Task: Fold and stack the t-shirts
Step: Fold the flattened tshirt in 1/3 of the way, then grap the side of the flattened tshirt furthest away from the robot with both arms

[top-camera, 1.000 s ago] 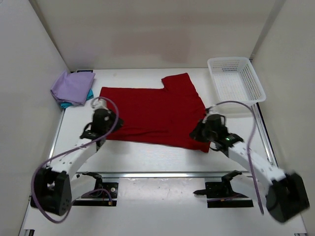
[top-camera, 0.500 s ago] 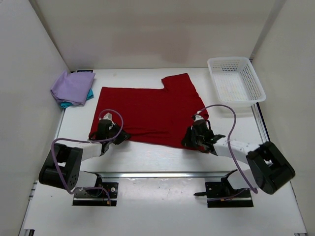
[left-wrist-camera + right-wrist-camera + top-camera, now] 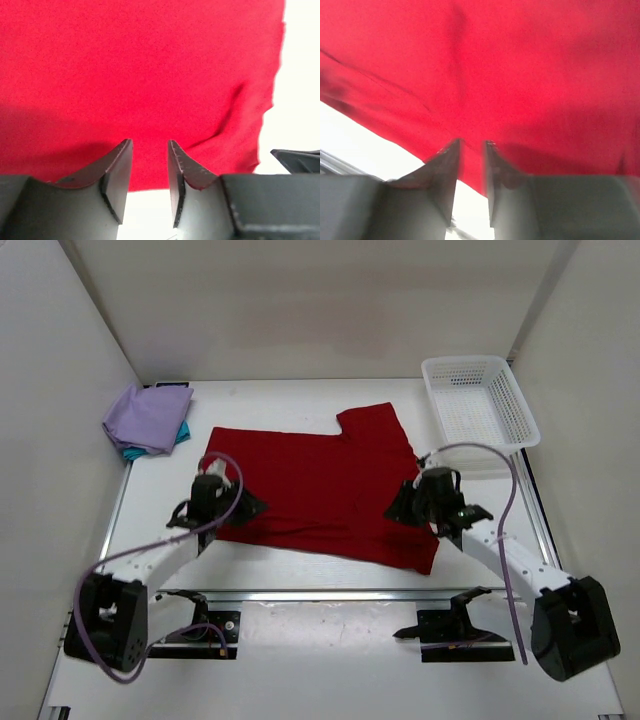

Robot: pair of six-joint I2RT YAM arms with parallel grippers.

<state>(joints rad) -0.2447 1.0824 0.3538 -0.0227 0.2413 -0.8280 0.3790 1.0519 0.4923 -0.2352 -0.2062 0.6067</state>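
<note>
Red t-shirt lies spread flat on the table between the two grippers, with one sleeve sticking out on its far side. The left gripper sits low at the shirt's near left edge, jaws parted and nothing between them. In its wrist camera the fingertips hang just over the hem, with red cloth ahead of them and bare table off to their right. The right gripper sits at the shirt's right edge, jaws apart by a narrow slit, released. That wrist view is blurred, so whether the tips touch the cloth is unclear. Both wrist cameras cut off most of the shirt. Well beyond the left gripper, the lavender shirt lies folded on the teal shirt, which shows only as a sliver. A white mesh basket stands well beyond the right gripper.
</note>
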